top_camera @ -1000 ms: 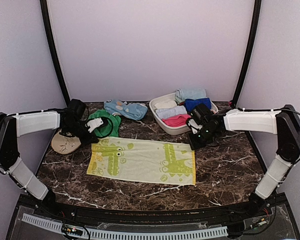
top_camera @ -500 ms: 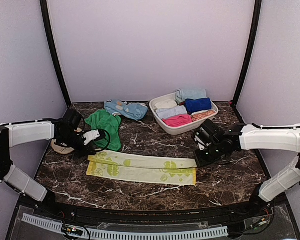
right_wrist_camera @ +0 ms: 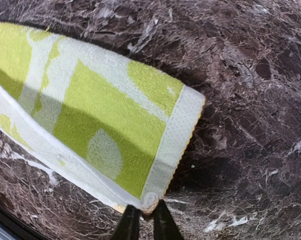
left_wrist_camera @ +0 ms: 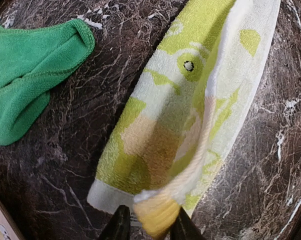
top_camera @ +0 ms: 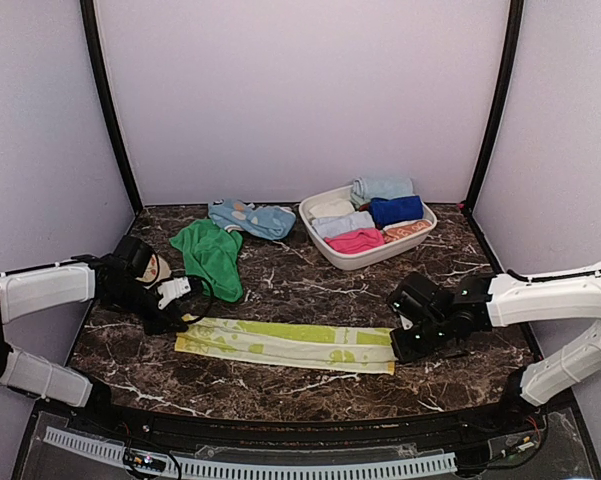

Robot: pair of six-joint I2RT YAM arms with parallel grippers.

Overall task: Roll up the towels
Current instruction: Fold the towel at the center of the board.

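A pale lime-yellow towel [top_camera: 285, 344] with green marks lies folded lengthwise into a long strip across the front of the marble table. My left gripper [top_camera: 177, 318] is opening at its left end, letting go of a bunched corner [left_wrist_camera: 155, 212]. My right gripper [top_camera: 400, 345] is starting to open at its right end, letting go of the corner [right_wrist_camera: 149, 202]. A plain bright green towel [top_camera: 211, 256] lies crumpled behind the left end; it also shows in the left wrist view [left_wrist_camera: 27, 75].
A white basket [top_camera: 325, 246] of rolled cloths stands at the back right. A light blue cloth [top_camera: 250, 217] lies at the back centre. A tan disc [top_camera: 161, 268] peeks out behind the left gripper.
Both grippers have pulled the towel's far edge toward the front, folding the flat towel over itself into a narrow strip. Both arms now sit lower and nearer the front edge.
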